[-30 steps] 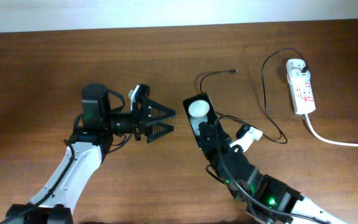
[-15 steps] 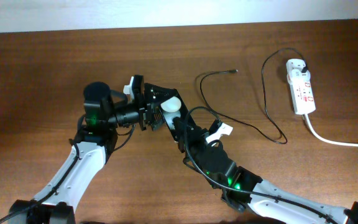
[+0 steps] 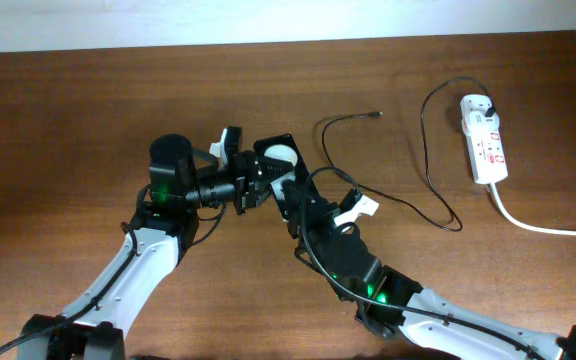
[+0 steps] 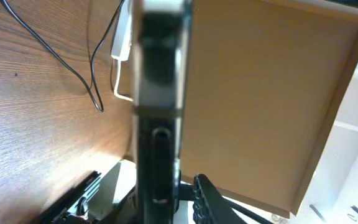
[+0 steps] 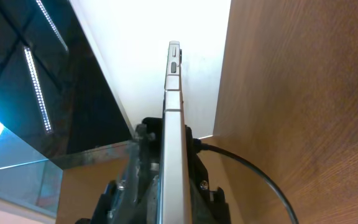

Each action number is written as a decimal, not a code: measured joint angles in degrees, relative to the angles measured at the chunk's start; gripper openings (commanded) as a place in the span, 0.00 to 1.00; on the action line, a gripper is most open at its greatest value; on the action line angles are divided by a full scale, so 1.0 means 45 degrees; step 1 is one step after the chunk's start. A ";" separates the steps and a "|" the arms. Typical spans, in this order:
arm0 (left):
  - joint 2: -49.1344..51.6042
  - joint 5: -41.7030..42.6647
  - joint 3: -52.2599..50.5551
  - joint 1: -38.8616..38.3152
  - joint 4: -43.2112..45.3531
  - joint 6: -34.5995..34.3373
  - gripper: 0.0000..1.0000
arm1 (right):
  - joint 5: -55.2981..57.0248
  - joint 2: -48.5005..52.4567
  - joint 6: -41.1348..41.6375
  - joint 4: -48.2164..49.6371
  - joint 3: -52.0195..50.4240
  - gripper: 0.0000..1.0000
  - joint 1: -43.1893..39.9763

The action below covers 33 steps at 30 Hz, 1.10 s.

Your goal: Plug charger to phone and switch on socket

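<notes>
A: Where's the phone?

B: The phone is left of centre in the overhead, held flat and apparently lifted off the table. My right gripper is clamped on it. The right wrist view shows the fingers pressed to both faces, with the phone edge-on up the middle of the frame.

A: Left arm?

B: The left gripper straddles the other end with its jaws closing. In the left wrist view the fingers sit clear of the phone on either side and hold nothing. I read it as a handover or a two-arm brace.

A: Port visible?

B: The left wrist view shows a small oval slot in the near edge. It's probably the charge port, but it's too blurred to swear to.

A: How do I finish the grab?

B: I'd centre the left jaws on the flat faces, close slowly, and release the right only after that. Grip away from the slot so the connector has room. Hold it square, because a thin slab likely twists if pinched off-centre.

A: Charger?

B: The charger lies loose on the table. Its tip is above and right of the phone, well apart from it. The plug end appears seated in the socket at far right, and the white cord runs off frame. I can't tell the switch state.
</notes>
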 measured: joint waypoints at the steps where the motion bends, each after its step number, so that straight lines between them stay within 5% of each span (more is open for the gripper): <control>1: 0.0000 -0.0005 -0.0015 0.0000 -0.0039 -0.0010 0.02 | -0.0107 -0.0019 -0.0005 0.0024 0.0029 0.04 -0.0049; 5: 0.0000 -0.0015 -0.0044 0.0000 -0.0010 0.0097 0.00 | -0.0369 -0.0058 0.0039 0.0010 0.0049 0.04 -0.0146; 7: 0.0000 -0.0019 -0.0044 0.0000 -0.0010 0.0102 0.00 | -0.0393 -0.0058 0.0044 0.0015 0.0049 0.18 -0.0155; 9: 0.0000 -0.0024 -0.0049 0.0010 0.0000 0.0083 0.00 | -0.0675 -0.0058 0.0073 -0.0117 0.0049 0.44 -0.0209; 15: 0.0029 -0.0112 -0.0078 0.0029 -0.0112 0.0165 0.00 | -0.1049 -0.0117 0.0136 -0.1501 0.0146 0.58 -0.0214; 20: 0.0044 -0.0180 -0.0083 0.0131 -0.0219 0.2161 0.00 | -0.1719 -0.0068 0.0083 -0.1749 0.0165 0.73 -0.0189; 23: 0.0044 -0.0087 -0.0034 0.0797 -0.1472 0.3424 0.00 | -0.2317 0.0136 -0.0136 -0.2021 0.0121 0.96 -0.0039; 29: 0.0044 -0.0141 0.0112 0.3118 -0.6033 0.6747 0.00 | -0.2579 0.0219 -0.4211 -0.2307 -0.0078 0.99 -0.0121; 33: 0.0044 -0.0170 0.0131 0.3983 -0.8160 0.9534 0.00 | -0.2628 0.0238 -0.5328 -0.4595 -0.0107 0.99 -0.0782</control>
